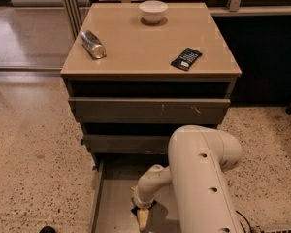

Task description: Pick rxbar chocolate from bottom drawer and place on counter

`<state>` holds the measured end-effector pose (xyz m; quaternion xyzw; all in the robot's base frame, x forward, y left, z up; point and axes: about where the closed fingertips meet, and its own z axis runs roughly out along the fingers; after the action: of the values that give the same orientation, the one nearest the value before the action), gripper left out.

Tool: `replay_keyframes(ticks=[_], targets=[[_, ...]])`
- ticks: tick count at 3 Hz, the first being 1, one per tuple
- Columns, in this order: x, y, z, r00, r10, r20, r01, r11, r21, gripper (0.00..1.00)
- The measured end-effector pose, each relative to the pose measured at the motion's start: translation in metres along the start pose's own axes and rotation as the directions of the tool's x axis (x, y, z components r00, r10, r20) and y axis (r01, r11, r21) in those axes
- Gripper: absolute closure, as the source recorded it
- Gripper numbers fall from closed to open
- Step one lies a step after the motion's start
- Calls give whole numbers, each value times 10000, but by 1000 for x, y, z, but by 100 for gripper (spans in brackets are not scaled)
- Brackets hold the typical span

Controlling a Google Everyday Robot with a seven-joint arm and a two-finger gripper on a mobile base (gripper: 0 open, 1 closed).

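Black rxbar chocolate (149, 205) — axis hidden — under pincer (142, 216) in bottom drawer (114, 202).

tan squarish counter (136, 57): darker brown edges | round white bowl (153, 11) | silver metal can (93, 44) | flat black bar (186, 58): white label block | bottom drawer (114, 203): plain grey floor | cream-white gripper (142, 217), down in that drawer: yellowish tip | beige stone floor (34, 159): dark speckles

A bowl (153, 11) is set at the rear middle of the worktop (136, 47). A can (93, 44) is laid near its left edge, and a snack bar (186, 58) toward its right front. Below, two drawers (150, 109) are stacked above the pulled-out bottom drawer (112, 203), inside which the hand (142, 213) is held.
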<state>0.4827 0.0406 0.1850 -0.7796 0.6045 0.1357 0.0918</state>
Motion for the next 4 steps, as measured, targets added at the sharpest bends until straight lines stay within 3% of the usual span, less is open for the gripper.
replay_keyframes(ticks=[1, 2, 4], targets=[[-16, 23, 42, 9989, -475, -23, 472, 9961, -744, 0], [-16, 23, 42, 9989, -473, -23, 470, 9961, -743, 0], [3, 3, 8, 9997, 102, -225, -107, 9997, -226, 0]])
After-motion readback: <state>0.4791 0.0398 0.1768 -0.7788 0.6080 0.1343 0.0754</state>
